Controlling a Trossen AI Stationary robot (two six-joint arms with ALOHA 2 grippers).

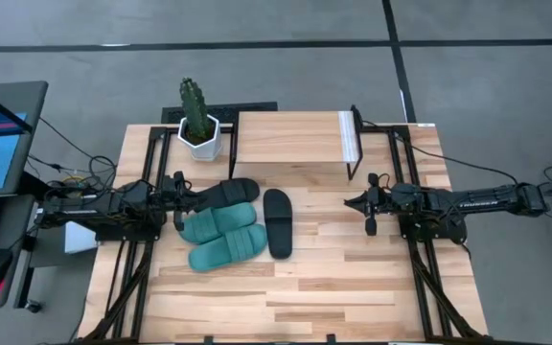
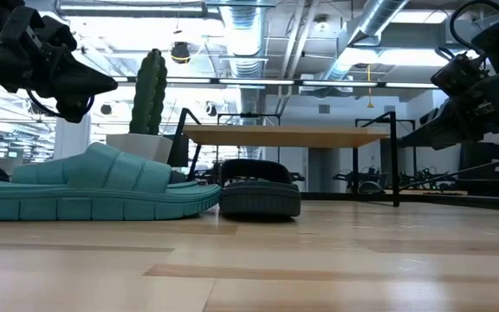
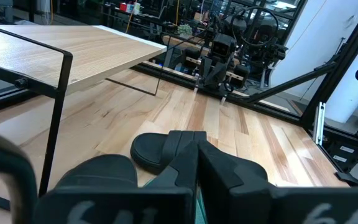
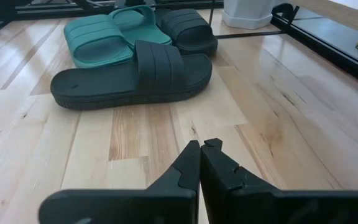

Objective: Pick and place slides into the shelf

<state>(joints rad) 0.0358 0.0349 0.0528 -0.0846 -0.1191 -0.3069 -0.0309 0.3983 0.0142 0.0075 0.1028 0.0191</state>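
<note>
Both claws are pressed fully shut and hold nothing. Seen from above, the left claw [image 1: 182, 200] hangs at the left side of the surface [image 1: 333, 287], just over the heel end of a black slide [image 1: 226, 193], while the right claw [image 1: 370, 203] waits well apart on the right, over bare wood. Two teal slides [image 1: 220, 235] lie side by side just below that black one, and a second black slide [image 1: 278, 222] lies lengthwise beside them toward the middle. The shelf [image 1: 290, 136] stands at the far edge with nothing on its wood panel, a potted cactus [image 1: 197, 117] just to its left.

From surface height, a teal slide [image 2: 93, 189] fills the left foreground with a black slide [image 2: 260, 188] behind it, the shelf [image 2: 288, 135] farther back.

The left wrist camera looks past its closed fingers [image 3: 185, 155] onto a black slide [image 3: 160, 149], with the shelf [image 3: 73, 56] alongside.

The right wrist camera shows its fingers [image 4: 191, 165] meeting over bare wood, the four slides [image 4: 135, 71] grouped ahead.
</note>
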